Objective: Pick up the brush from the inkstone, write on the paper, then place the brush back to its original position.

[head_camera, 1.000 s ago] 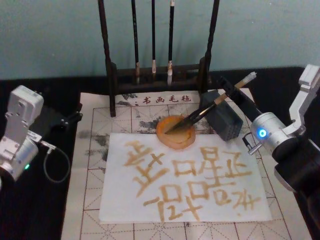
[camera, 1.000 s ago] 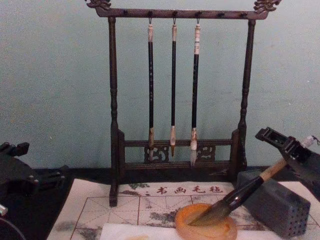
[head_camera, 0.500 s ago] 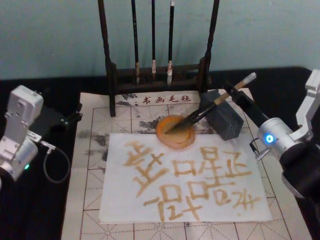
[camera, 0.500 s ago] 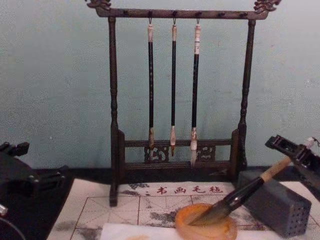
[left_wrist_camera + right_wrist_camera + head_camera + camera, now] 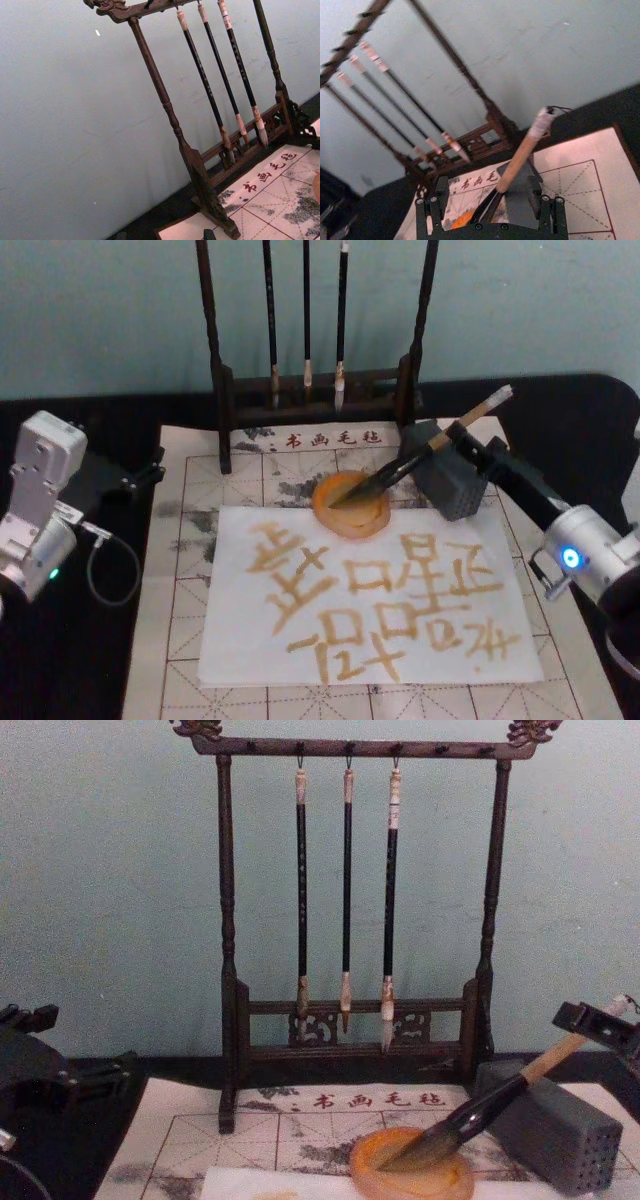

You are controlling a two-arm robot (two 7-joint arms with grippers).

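Observation:
The brush lies slanted with its dark tip in the round orange inkstone and its tan handle leaning on the grey block. The chest view shows the same brush and inkstone. My right gripper is open just behind the handle, not touching it. In the right wrist view its fingers stand apart, with the brush handle ahead of them. The white paper, covered with amber characters, lies in front of the inkstone. My left gripper is parked at the table's left.
A dark wooden rack with three thin hanging brushes stands at the back. A gridded felt mat lies under the paper. A black table surface borders the mat on both sides.
My right gripper has drawn back from the brush toward the near right. The brush stays resting in the inkstone against the block. The left arm has not moved.

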